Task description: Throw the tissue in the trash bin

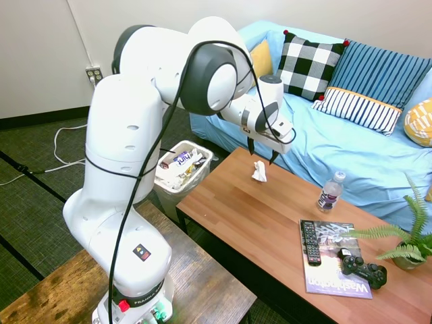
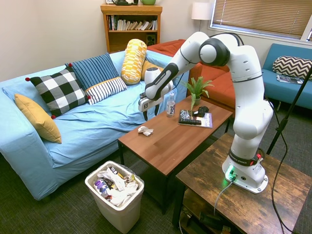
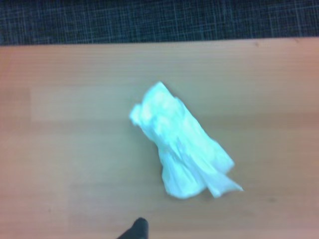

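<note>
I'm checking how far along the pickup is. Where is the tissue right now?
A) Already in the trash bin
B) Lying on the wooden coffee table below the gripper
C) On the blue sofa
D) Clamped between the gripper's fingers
B: the tissue lies loose on the coffee table, with the open gripper above it and not touching it; the trash bin stands on the floor off the table's end.

1. The tissue (image 2: 145, 130) lies crumpled near the end of the wooden surface (image 2: 180, 139) closest to the blue sofa (image 2: 87, 126).
2. The tool (image 2: 148, 116) hangs just above it, fingers apart.
3. The trash bin (image 2: 117, 200) stands on the floor, full of rubbish.
</note>
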{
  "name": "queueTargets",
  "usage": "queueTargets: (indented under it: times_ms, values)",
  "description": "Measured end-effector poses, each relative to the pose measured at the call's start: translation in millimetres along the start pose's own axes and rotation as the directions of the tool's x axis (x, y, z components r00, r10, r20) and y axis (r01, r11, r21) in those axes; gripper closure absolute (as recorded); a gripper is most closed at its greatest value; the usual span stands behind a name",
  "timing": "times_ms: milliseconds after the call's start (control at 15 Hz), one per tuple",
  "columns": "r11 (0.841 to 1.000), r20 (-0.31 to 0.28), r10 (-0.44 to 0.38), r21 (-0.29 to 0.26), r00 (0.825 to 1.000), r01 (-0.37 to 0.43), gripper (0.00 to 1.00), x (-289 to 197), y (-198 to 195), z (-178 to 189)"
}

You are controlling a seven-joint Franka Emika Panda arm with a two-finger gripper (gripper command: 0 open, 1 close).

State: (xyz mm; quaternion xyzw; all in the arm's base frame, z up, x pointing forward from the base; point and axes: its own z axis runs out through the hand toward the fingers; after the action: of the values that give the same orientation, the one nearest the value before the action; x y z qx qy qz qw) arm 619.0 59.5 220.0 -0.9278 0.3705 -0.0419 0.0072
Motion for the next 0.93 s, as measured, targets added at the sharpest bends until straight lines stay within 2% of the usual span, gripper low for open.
queueTargets:
  times_ms: [200,533,600,933]
  values:
    - [1.0,0.014,0.006,-0.02,1.0,-0.006,0.0,10,-25,38]
    - [0.998,0.049,0.02,-0.067,0.999,-0.017,0.0,10,-26,93]
    - [0.997,0.054,0.02,-0.071,0.998,-0.016,1.0,8,-28,101]
    - [0.998,0.051,0.006,-0.061,0.999,-0.003,1.0,6,-45,116]
